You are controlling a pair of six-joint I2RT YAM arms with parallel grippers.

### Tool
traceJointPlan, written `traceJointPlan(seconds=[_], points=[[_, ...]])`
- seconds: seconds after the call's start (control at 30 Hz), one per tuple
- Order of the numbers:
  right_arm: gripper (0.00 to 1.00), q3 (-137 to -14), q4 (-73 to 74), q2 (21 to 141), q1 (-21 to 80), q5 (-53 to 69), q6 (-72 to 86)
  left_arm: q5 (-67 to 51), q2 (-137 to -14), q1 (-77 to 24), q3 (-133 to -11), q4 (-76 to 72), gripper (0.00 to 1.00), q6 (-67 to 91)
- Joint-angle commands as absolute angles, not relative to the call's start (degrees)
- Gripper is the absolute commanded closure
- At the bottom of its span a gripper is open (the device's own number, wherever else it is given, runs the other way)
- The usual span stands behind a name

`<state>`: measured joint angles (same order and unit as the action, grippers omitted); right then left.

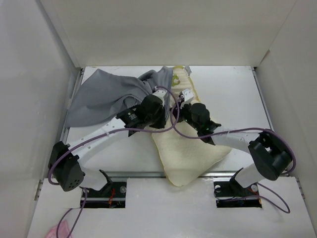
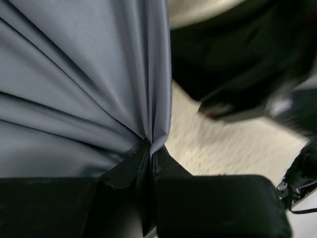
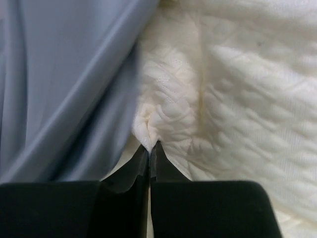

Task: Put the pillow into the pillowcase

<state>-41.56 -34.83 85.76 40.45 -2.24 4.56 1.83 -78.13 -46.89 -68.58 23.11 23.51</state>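
Grey pillowcase (image 1: pixel 106 96) overlaps the far end of the mostly uncovered pillow (image 1: pixel 190 151).

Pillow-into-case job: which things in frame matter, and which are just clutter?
Job:
- pillow, pinched by the right hand
- pillowcase, pinched by the left hand

Lying about:
- pink object at the near-left corner, cropped, can't identify

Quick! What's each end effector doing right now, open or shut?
Left end effector: closed, pinching a fold of the grey pillowcase.
Right end effector: closed, pinching the edge of the cream pillow.
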Motion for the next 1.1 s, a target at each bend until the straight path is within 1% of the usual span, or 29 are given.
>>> traceJointPlan(seconds=[0.0,0.03,0.2,0.3,0.33,0.37,0.43,0.53,0.6,0.63,0.67,0.7,0.73,0.77,0.83,0.87,0.97,1.07], points=[[1.0,-50.26,-40.44,84.73,36.76,-7.91,11.42,-1.24,-76.73,-48.87,-61.98,25.31,1.0,31.54],[1.0,-50.27,-39.65,84.73,35.96,-7.91,12.12,-0.71,-76.73,-48.87,-59.79,25.31,1.0,32.16],[1.0,-49.66,-40.25,84.2,31.91,-4.05,13.89,3.68,-76.73,-48.87,-57.66,29.96,1.0,36.2],[1.0,-49.04,-39.73,83.68,31.9,-3.52,13.36,3.69,-76.73,-48.87,-56.95,30.59,1.0,37.71],[1.0,-49.04,-39.03,83.67,31.9,-3.52,13.36,4.47,-76.21,-48.87,-56.95,30.59,0.98,37.71],[1.0,-48.43,-37.46,83.67,31.9,-4.04,13.36,5.18,-76.2,-48.87,-59.48,30.59,1.0,38.4],[1.0,-48.43,-34.29,82.45,31.38,-6.75,13.36,8.25,-76.2,-48.87,-62.56,31.11,1.0,38.41],[1.0,-47.9,-24.12,80.6,30.07,-9.48,13.36,12.81,-76.2,-47.11,-68.98,31.73,1.0,36.57],[1.0,-50.52,-16.39,80.07,30.06,-14.22,13.36,13.44,-76.2,-44.66,-73.45,29.73,1.0,34.55],[1.0,-56.8,4.8,80.07,29.45,-20.07,14.93,15.54,-77.07,-42.56,-78.61,27.44,1.0,31.93],[1.0,-56.86,5.01,80.07,29.44,-20.13,15.55,15.56,-77.08,-42.54,-78.66,27.42,1.0,31.9],[1.0,-59.13,10.49,80.59,28.83,-23.0,16.86,16.17,-78.3,-40.71,-80.75,27.42,1.0,30.95],[1.0,-63.24,16.03,81.2,28.83,-29.81,18.35,16.17,-79.01,-39.65,-82.69,25.86,1.0,29.72],[1.0,-65.02,26.09,82.52,28.13,-33.01,20.02,16.17,-79.8,-38.59,-86.53,25.23,1.0,28.75],[1.0,-67.23,33.54,83.31,27.52,-41.43,24.42,14.95,-82.69,-35.7,-90.51,24.62,1.0,26.82],[1.0,-67.85,38.71,83.32,26.64,-43.14,25.39,14.42,-83.66,-35.07,-93.83,23.91,1.0,26.02],[1.0,-68.47,41.13,81.66,25.49,-44.74,26.63,13.1,-88.32,-32.35,-97.9,23.91,1.0,24.35],[1.0,-67.94,40.88,77.01,22.16,-41.59,24.97,11.08,-92.19,-29.46,-100.46,24.52,1.0,23.64]])
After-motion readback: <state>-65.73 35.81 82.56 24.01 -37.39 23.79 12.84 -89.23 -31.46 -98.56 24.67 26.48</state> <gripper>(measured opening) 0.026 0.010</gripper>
